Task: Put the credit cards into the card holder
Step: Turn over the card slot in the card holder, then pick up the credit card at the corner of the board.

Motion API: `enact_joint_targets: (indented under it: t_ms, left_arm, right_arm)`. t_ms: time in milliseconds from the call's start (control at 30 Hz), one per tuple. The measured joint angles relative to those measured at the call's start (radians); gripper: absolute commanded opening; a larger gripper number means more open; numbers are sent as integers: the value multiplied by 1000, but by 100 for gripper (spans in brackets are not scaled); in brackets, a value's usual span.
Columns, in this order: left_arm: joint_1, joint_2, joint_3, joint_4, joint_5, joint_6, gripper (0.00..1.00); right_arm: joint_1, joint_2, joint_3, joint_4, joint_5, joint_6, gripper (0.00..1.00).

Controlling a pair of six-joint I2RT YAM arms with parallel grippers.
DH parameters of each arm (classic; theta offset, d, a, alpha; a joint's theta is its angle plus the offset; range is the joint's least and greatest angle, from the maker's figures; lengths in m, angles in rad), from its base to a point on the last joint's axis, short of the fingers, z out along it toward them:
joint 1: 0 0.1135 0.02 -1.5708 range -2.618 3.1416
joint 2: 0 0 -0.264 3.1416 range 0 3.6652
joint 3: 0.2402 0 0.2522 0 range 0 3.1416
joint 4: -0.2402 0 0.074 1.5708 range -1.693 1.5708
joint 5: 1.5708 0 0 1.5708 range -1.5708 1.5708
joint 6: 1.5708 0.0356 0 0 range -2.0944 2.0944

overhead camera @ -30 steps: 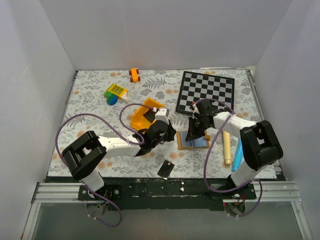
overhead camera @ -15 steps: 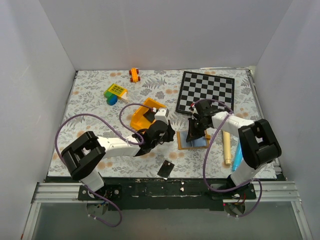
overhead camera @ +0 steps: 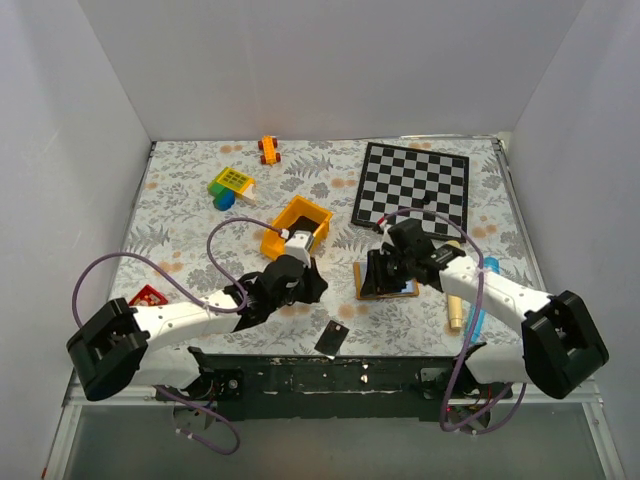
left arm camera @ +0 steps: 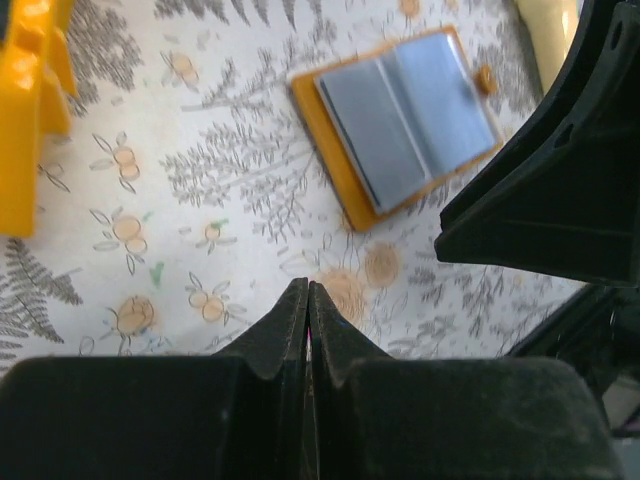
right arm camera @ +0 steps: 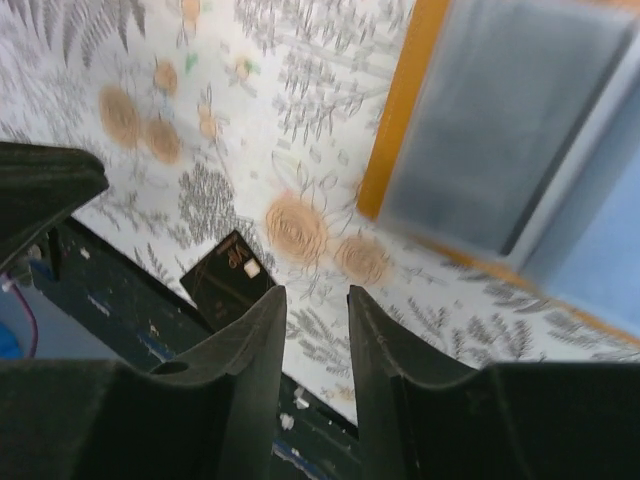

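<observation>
The card holder (overhead camera: pixel 397 287) lies open on the flowered cloth, tan outside and pale blue-grey inside; it also shows as the card holder (left arm camera: pixel 400 115) and the card holder (right arm camera: pixel 500 130). One black credit card (overhead camera: pixel 331 338) lies flat at the table's near edge, and in the right wrist view this credit card (right arm camera: pixel 226 281) sits just left of my fingers. My right gripper (overhead camera: pixel 376 274) hangs over the holder's left edge, open with nothing between its fingers, as the right gripper (right arm camera: pixel 317 300) shows. My left gripper (overhead camera: pixel 312 283) is shut and empty, left of the holder; its tips (left arm camera: pixel 308 290) meet.
A yellow bin (overhead camera: pixel 297 225) stands behind the left gripper. A chequered board (overhead camera: pixel 412 185) lies at the back right. A cream rod (overhead camera: pixel 455 300) and a blue pen (overhead camera: pixel 475 318) lie right of the holder. Toys (overhead camera: pixel 230 185) and a small car (overhead camera: pixel 268 150) sit at the back left.
My right gripper has gone from shut to open and risen a little. The left arm has drawn back to the near left, uncovering the yellow bin.
</observation>
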Motion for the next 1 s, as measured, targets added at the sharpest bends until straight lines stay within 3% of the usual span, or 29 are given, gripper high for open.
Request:
enact_joint_targets:
  t_ms: [167,367,500,567,700,833,1000]
  left_arm:
    - [-12,-10,-39,-68,121,59,3]
    - [-82,4,-39,-140,146,82,9]
    - [-158,55,-38,-173,130,65,23]
    - [-193,71,-38,-203,114,47,36]
    - [-248,51,-38,-280,68,-6,42]
    - [-254,-32,-39,-328,14,-40,42]
    - [-253,-51,-37,-327,-42,-45,28]
  right_arm:
    - [76,-76,-114,35,18,104,43]
    - [119,-124,-140,49,50,175,45]
    - [167,-183,-175,65,66,225,47]
    - [192,-217,-204,69,73,252,48]
    - [242,-267,-237,67,98,306,50]
    - [294,-290,-248,70,126,348,49]
    - [353,-285,-248,71,165,396,46]
